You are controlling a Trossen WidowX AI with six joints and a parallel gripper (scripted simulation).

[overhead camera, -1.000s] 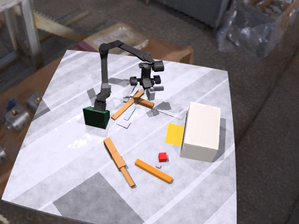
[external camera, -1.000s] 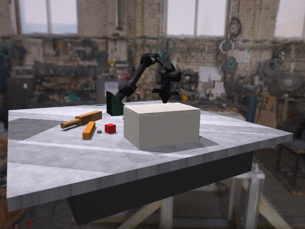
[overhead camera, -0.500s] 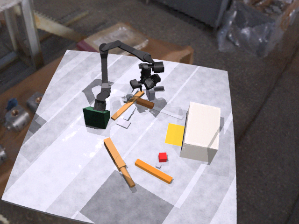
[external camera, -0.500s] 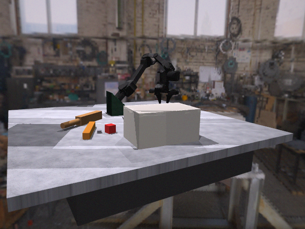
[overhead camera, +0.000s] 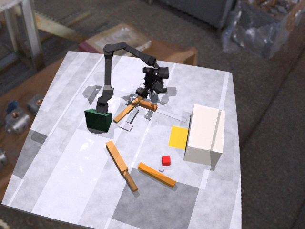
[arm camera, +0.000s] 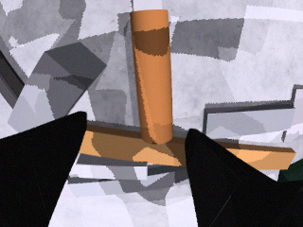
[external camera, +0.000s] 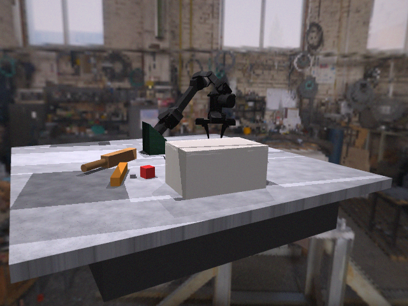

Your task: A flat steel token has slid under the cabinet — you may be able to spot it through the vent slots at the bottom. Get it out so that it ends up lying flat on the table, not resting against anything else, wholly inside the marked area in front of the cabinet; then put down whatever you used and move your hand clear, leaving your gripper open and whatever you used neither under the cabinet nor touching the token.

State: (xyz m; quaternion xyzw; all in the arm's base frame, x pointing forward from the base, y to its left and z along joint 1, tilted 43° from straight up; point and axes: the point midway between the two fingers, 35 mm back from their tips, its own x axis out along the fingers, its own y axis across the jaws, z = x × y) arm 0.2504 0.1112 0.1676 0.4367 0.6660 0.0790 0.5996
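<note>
You can't make out the steel token in these views, so its place under the cabinet [overhead camera: 207, 128] [external camera: 224, 171] can't be confirmed. The yellow marked area [overhead camera: 177, 138] lies against the cabinet's long front side, and no token shows on it.

Near the cabinet's front, outside that area, you have the far end of a thin pale strip [overhead camera: 172, 116]. It runs back to an orange round handle [overhead camera: 147, 105] [arm camera: 153, 76], whose other end meets an orange wooden bar [overhead camera: 127, 110] [arm camera: 260, 157]; you can't tell whether they touch.

Your gripper [overhead camera: 150, 91] [external camera: 215, 136] [arm camera: 136, 128] points down above that meeting point, jaws spread with nothing pinched between them. From the wrist, the handle's end and part of the bar show between the fingertips.

Beside the bar you'll find two thin flat grey plates, one [overhead camera: 132, 116] nearer it and one [overhead camera: 126, 126] closer to the green base block [overhead camera: 98, 120] [external camera: 153, 141].

On the cabinet's other side sit a red cube [overhead camera: 166, 160] [external camera: 147, 171], a small grey block [overhead camera: 161, 169] [external camera: 132, 176] just beside it, an orange bar [overhead camera: 156, 175] [external camera: 118, 174], and, further out, a wooden paddle [overhead camera: 116, 157] [external camera: 118, 158] with a round handle.
</note>
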